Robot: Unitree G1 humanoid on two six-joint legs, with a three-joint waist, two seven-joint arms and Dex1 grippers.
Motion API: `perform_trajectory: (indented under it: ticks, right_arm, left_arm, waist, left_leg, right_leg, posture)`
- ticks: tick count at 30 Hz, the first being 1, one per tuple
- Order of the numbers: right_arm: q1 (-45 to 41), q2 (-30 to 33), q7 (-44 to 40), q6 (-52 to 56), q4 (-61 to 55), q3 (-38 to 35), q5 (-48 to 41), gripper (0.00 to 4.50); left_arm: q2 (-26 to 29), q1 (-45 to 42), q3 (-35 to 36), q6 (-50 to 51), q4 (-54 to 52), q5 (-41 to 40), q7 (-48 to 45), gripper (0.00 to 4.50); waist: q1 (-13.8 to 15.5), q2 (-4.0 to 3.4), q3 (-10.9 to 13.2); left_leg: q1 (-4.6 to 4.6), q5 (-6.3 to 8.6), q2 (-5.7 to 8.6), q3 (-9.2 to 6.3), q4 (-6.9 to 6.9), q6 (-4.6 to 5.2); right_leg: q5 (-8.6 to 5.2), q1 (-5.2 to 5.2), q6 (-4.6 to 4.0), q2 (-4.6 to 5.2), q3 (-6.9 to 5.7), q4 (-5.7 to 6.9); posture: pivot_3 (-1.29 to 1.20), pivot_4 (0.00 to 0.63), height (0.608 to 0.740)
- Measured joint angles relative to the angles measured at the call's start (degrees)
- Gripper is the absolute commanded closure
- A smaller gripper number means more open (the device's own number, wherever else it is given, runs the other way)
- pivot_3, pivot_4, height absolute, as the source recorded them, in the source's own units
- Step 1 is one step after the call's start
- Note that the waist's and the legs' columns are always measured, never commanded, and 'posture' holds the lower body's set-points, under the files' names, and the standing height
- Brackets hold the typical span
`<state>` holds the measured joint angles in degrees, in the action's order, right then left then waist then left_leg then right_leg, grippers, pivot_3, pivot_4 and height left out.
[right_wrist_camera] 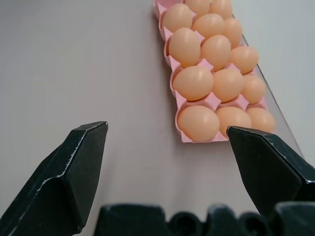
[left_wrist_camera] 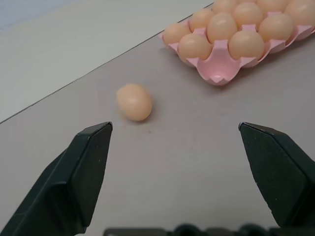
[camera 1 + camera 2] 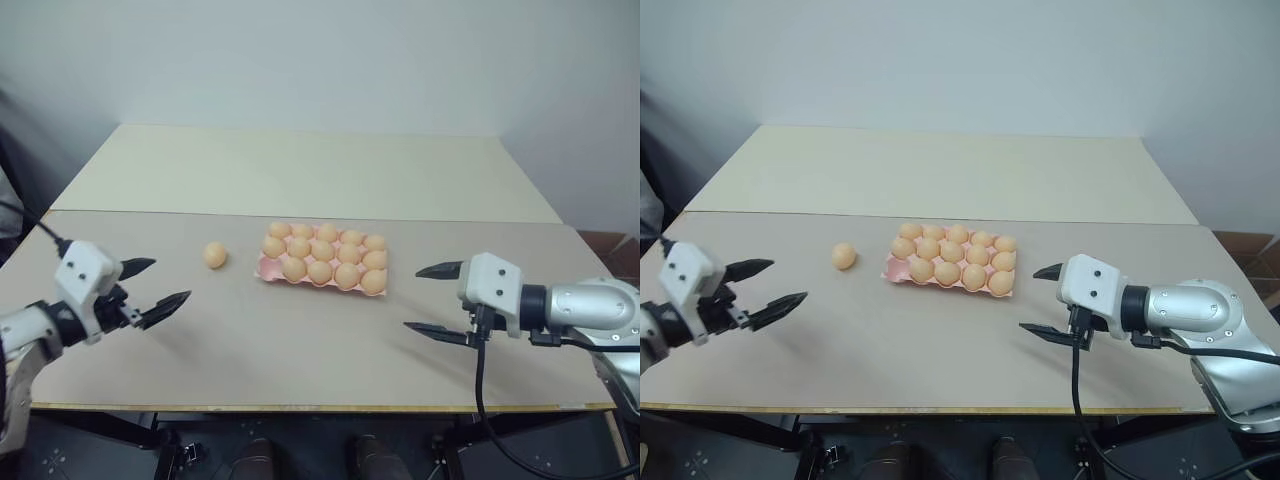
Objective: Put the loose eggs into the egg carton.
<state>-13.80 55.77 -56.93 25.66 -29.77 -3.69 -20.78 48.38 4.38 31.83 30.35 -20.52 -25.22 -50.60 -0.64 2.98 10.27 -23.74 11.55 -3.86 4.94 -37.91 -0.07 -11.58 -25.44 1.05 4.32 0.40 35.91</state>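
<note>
Egg (image 3: 215, 255): alone, left of carton (image 3: 268, 269); we think one near-left cup's empty.
L claw (image 3: 158, 284): wide open, aimed at egg.
R claw (image 3: 436, 299): open, holds nothing.

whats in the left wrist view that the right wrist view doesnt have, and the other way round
Left wrist view: the loose egg lying on the table apart from the egg carton, whose near corner cup is empty, and the open left gripper. Right wrist view: the open right gripper facing the carton's short end, with its cups filled. Both: the pink carton holding eggs on the grey table.
</note>
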Motion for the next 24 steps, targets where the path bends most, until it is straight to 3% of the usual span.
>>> perform_trajectory:
  ticks: [11,24]
  right_arm:
    - [-2.02,-0.79,-1.7,-1.97,2.33,2.27,0.53,0.0]
    - [-3.94,-0.88,-3.79,-3.1,5.21,3.26,1.52,0.0]
  left_arm:
    - [-1.11,8.49,11.78,6.19,-5.44,-3.34,4.13,0.02]
    - [-2.52,11.21,12.54,7.42,-7.92,-4.39,7.01,0.02]
  waist:
    - [-0.04,0.0,0.0]
    - [-0.06,0.0,0.0]
  left_leg:
    - [-0.02,0.21,0.0,0.03,0.01,-0.34]
    - [-0.06,0.2,0.0,0.08,0.04,-0.33]
  right_leg:
    - [-0.01,-0.08,-0.03,0.0,0.02,0.02]
    - [-0.01,-0.18,-0.06,-0.01,0.05,0.04]
  posture:
    - [0.0,0.15,0.74]
    - [0.0,0.15,0.74]
